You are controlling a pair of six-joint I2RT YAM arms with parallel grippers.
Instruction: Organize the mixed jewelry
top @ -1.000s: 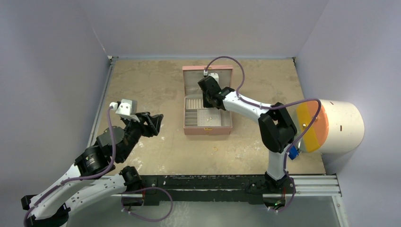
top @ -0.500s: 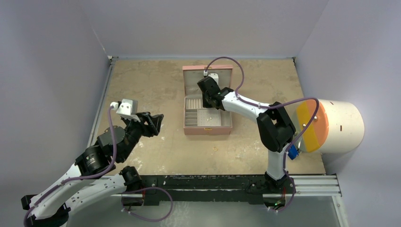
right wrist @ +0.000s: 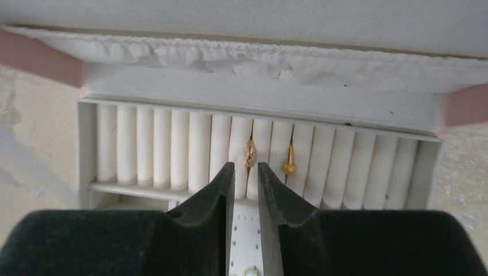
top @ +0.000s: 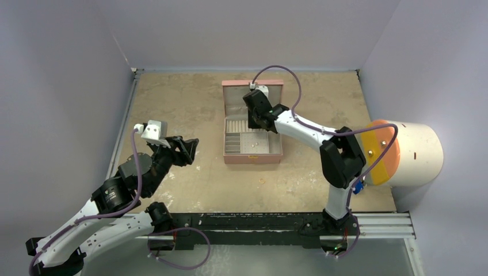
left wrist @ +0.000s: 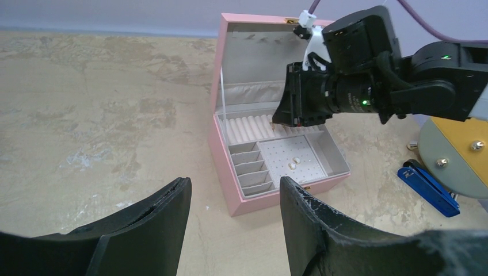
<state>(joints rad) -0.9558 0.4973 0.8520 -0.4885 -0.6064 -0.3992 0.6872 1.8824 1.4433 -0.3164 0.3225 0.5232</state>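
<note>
The pink box [top: 252, 158] stands open mid-table with its lid upright. My right gripper [right wrist: 246, 167] hangs over the row of white ring rolls [right wrist: 144, 146], jaws a narrow gap apart and nothing between them. A gold ring [right wrist: 250, 152] sits in a slot just beyond the fingertips, and a second gold ring [right wrist: 289, 161] sits two slots to the right. Two pale studs [left wrist: 293, 163] lie on the dotted pad. A tiny gold piece [top: 262, 181] lies on the table in front of the box. My left gripper [left wrist: 235, 183] is open and empty, left of the box.
A white cylinder with an orange and yellow face [top: 403, 152] stands at the table's right edge. A blue object [left wrist: 429, 187] lies beside it. Grey walls close in the table on three sides. The right arm [top: 311, 132] reaches across the box's right side.
The right gripper has risen a little and its jaws have parted, leaving a gold ring in the rolls. The left arm has not moved.
</note>
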